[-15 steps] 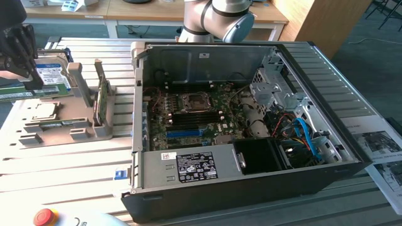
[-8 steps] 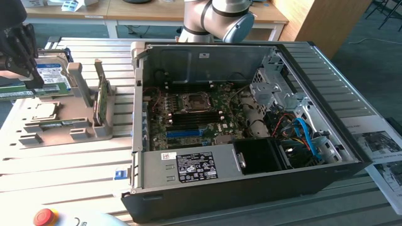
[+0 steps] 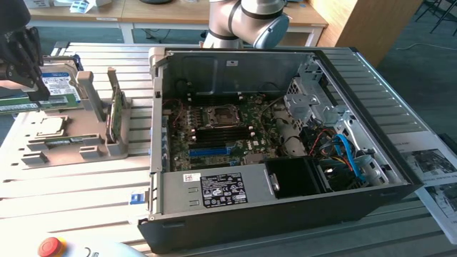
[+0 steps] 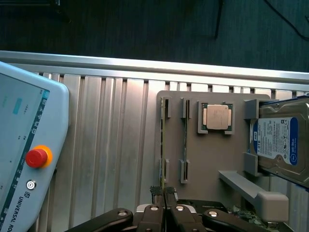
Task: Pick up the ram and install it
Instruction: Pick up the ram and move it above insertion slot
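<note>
Two containers stand on the surface: a grey parts tray and an open computer case.

The tray holds a silver hard drive with a blue label, a processor chip in a square recess, a green expansion card standing upright, and a green stick lying in a slot. The case holds a motherboard, a black shroud and blue cables.

I read the pincer as pressed nearly together, pinching the ram. In the exterior view the ram is a green strip with a white label at the far left, directly under the pincer and in front of the hard drive. I cannot tell whether it is clear of the tray.

The wrist view shows the ram edge-on, running out from the pincer in line with one tray slot. That view also shows a teach pendant with a red button. The side face of the ram, the case and printed sheets at the exterior view's right come from the exterior view.

The surface is ribbed aluminium. Behind it are wooden desks, and the floor is dark.
</note>
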Controlling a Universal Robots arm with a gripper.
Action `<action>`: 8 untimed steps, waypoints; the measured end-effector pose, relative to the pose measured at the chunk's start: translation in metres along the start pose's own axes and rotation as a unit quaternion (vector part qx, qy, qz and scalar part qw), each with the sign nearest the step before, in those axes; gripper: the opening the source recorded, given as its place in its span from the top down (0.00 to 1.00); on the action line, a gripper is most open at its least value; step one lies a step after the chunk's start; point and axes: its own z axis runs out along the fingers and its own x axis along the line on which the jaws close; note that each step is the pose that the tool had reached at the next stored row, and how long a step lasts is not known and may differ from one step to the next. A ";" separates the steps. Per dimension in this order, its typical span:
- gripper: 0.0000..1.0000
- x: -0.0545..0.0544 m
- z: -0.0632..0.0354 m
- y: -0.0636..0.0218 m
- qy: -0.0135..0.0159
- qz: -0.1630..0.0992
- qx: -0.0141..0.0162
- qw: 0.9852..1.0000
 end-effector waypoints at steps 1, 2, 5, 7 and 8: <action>0.88 0.000 0.0000 0.0000 0.000 0.000 0.000 1.000; 0.88 0.000 0.0000 0.0000 0.000 0.000 0.000 1.000; 0.88 0.000 -0.0061 0.0002 0.000 0.000 0.000 1.000; 0.88 0.000 -0.0183 0.0005 0.000 0.000 0.000 1.000; 0.88 0.000 -0.0199 0.0006 0.000 0.000 0.000 1.000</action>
